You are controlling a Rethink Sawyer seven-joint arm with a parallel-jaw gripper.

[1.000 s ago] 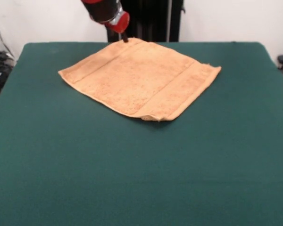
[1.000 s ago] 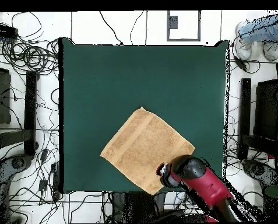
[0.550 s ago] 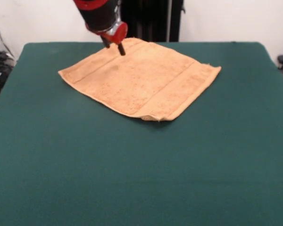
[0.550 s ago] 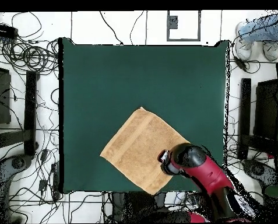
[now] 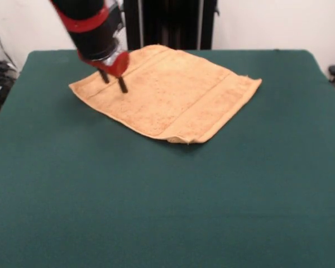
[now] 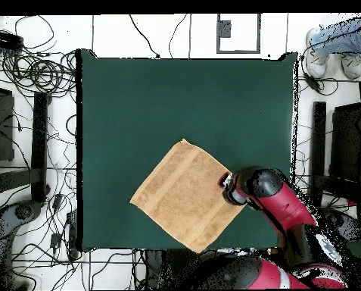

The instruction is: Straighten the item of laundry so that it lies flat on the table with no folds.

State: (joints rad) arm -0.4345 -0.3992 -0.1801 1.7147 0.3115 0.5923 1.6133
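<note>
The item of laundry (image 5: 173,92), an orange-tan towel with woven bands near two ends, lies spread as a diamond on the far half of the green table (image 5: 167,212). Its near corner curls up slightly. My gripper (image 5: 113,81) stands over the towel's left part, close to the left corner. It is open, its two dark fingers (image 5: 123,85) apart with tips at or just above the cloth and nothing between them. From overhead, the towel (image 6: 179,197) sits near the table's (image 6: 138,98) bottom edge, and the gripper (image 6: 228,182) covers its right corner.
Cables and black stands lie on the floor all round the table (image 6: 32,76). A person's shoes (image 6: 331,57) show at the overhead view's top right. A black frame (image 5: 173,22) stands behind the table's far edge.
My gripper has moved from the towel's far corner along its far-left edge toward the left corner, coming lower over the cloth. The towel has not shifted.
</note>
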